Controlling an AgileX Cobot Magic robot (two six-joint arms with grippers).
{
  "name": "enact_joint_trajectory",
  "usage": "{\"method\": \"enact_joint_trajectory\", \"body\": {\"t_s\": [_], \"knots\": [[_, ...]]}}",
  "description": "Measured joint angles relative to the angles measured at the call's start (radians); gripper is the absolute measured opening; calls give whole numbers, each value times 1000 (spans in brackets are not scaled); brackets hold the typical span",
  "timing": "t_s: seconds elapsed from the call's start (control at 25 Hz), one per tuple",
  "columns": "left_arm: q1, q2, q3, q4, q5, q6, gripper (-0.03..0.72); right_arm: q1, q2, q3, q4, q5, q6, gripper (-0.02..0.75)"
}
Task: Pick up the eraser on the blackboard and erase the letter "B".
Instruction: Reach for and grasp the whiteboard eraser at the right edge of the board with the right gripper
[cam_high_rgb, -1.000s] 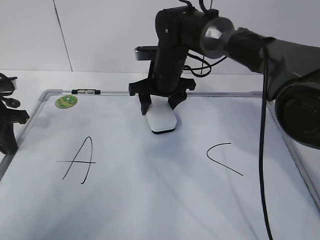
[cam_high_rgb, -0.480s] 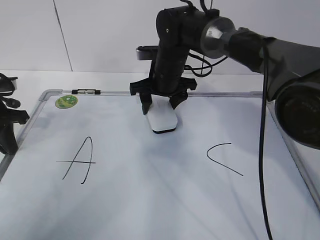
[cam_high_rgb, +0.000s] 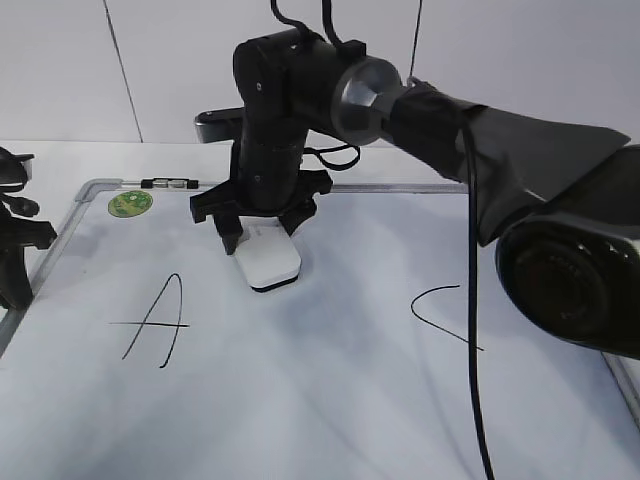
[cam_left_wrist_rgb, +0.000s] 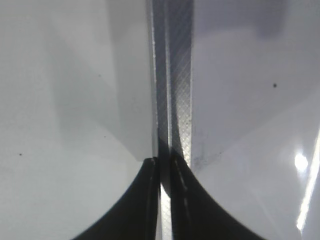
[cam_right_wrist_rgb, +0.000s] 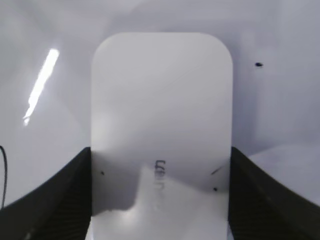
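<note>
Overall, exterior view: blackboard, white surface in a silver-grey frame; right gripper clamped on the eraser, which sits on the board between letter "A" and letter "C". No "B" is legible there. Green sticker near the board's far-left corner; small clip on the top frame just beside it.

Right wrist view only: eraser held by both long sides between dark fingers; small grey marking on its top.

Left wrist view only: left gripper, jaws nearly together over the board's frame rail, nothing seen held. The exterior view shows that arm at the left edge, well apart from the eraser.
</note>
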Motion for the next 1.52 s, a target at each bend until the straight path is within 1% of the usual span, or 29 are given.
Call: {"method": "enact_joint_trajectory", "body": {"t_s": [0.16, 0.28, 0.4, 0.64, 0.84, 0.96, 1.08, 1.32, 1.4, 1.52], "knots": [[0, 0, 0, 0, 0, 0, 26, 11, 4, -10, -20, 2, 0, 550], [0, 0, 0, 0, 0, 0, 26, -5, 4, -12, -20, 2, 0, 550], [0, 0, 0, 0, -2, 0, 26, -33, 4, -12, -4, 2, 1, 550], [0, 0, 0, 0, -2, 0, 26, -126, 4, -12, -10, 0, 1, 550], [0, 0, 0, 2, -2, 0, 26, -138, 4, -12, -12, 0, 1, 550], [0, 0, 0, 2, -2, 0, 26, -126, 4, -12, 5, 0, -1, 550], [0, 0, 0, 2, 0, 0, 26, -95, 4, -12, 1, 0, -18, 550], [0, 0, 0, 4, 0, 0, 26, 39, 4, -12, 20, 0, -44, 550], [0, 0, 0, 4, 0, 0, 26, 52, 4, -12, 25, 0, -48, 550], [0, 0, 0, 4, 0, 0, 26, 46, 4, -12, 25, 0, -48, 550]]}}
